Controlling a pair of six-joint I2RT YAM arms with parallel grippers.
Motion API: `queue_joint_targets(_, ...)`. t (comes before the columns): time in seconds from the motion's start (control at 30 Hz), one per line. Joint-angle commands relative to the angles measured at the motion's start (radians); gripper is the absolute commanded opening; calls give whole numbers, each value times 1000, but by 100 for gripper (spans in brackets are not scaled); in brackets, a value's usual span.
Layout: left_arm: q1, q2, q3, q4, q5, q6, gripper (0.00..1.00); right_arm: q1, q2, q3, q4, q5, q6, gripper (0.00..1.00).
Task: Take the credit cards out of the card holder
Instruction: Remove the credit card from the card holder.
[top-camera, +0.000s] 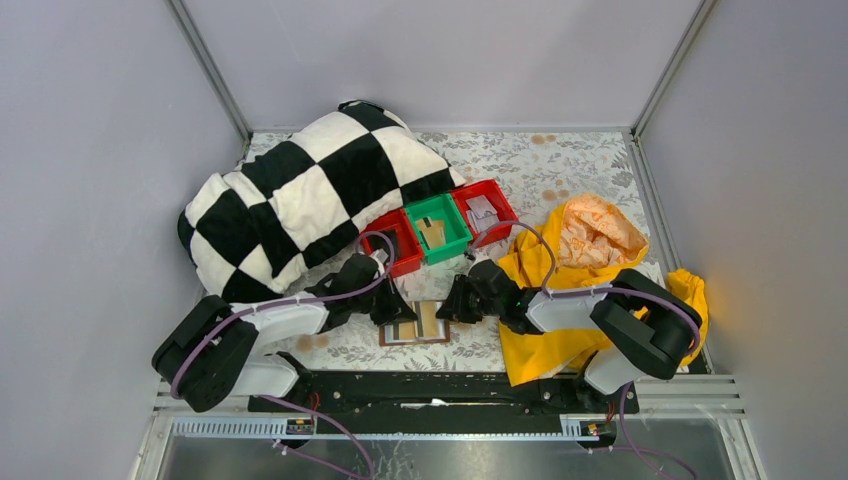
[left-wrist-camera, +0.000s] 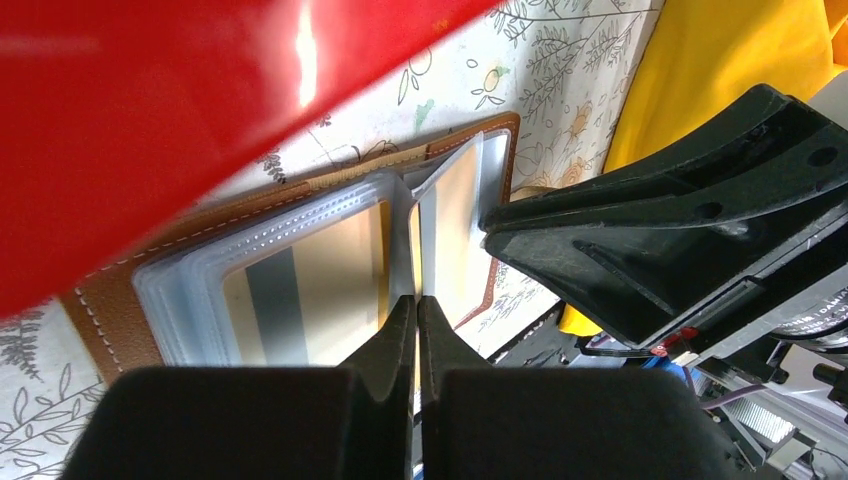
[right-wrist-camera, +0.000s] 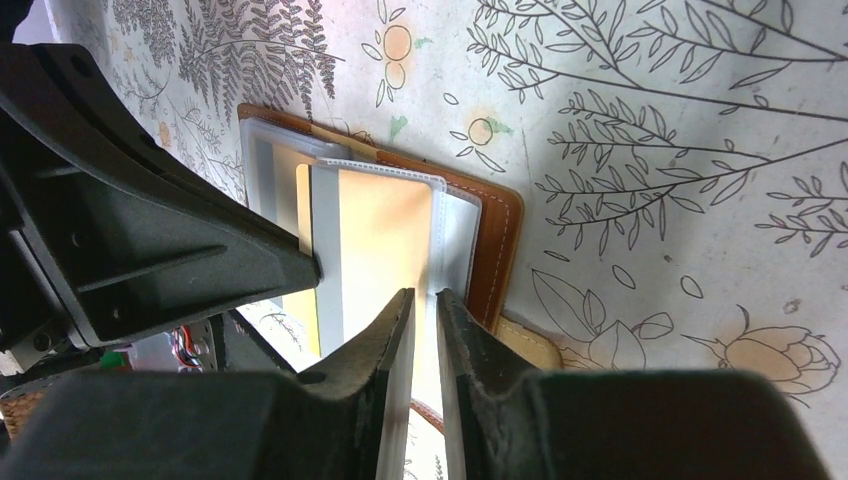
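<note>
Left fingers (left-wrist-camera: 395, 345) shut | pinch contents unclear | card holder (left-wrist-camera: 110, 320) partly blocked

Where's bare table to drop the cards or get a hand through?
Free: the back strip between the right red bin, the yellow cloth and the rear wall; a small near patch between the left arm and the card holder. Crowded: the centre, left gripper and right gripper at the card holder, green bin close behind.

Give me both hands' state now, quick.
The left hand: closed among the card holder's sleeves; grip cannot be told.
The right hand: closed on a raised sleeve holding a gold card.
</note>
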Motion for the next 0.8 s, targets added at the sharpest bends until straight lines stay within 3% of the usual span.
queue_joint_targets(0.0, 19, -17, 12, -27, 24, 61, 0, 8, 45, -13, -108, 37, -19, 22)
queue_joint_targets(0.2, 43, -49, -13, -45, 30, 68, 0, 7, 47, -25, -117, 57, -12, 21)
queue_joint_targets(0.27, 47, -62, -21, -40, 36, 68, 13, 7, 45, -28, -119, 62, -13, 21)
queue_joint_targets(0.33, 48, -72, -32, -16, 55, 67, 18, 8, 46, -31, -117, 59, -13, 21)
queue_joint_targets(0.4, 50, -73, -37, 6, 74, 61, 16, 7, 47, -30, -117, 57, -13, 21)
queue_joint_targets(0.47, 50, -70, -43, 31, 89, 53, 0, 8, 43, -29, -119, 57, -15, 21)
queue_joint_targets(0.73, 50, -79, -54, 53, 89, 37, 0, 8, -4, -23, -149, 70, -21, 21)
queue_joint_targets(0.77, 50, -78, -52, 52, 91, 38, 7, 8, -10, -21, -154, 72, -24, 21)
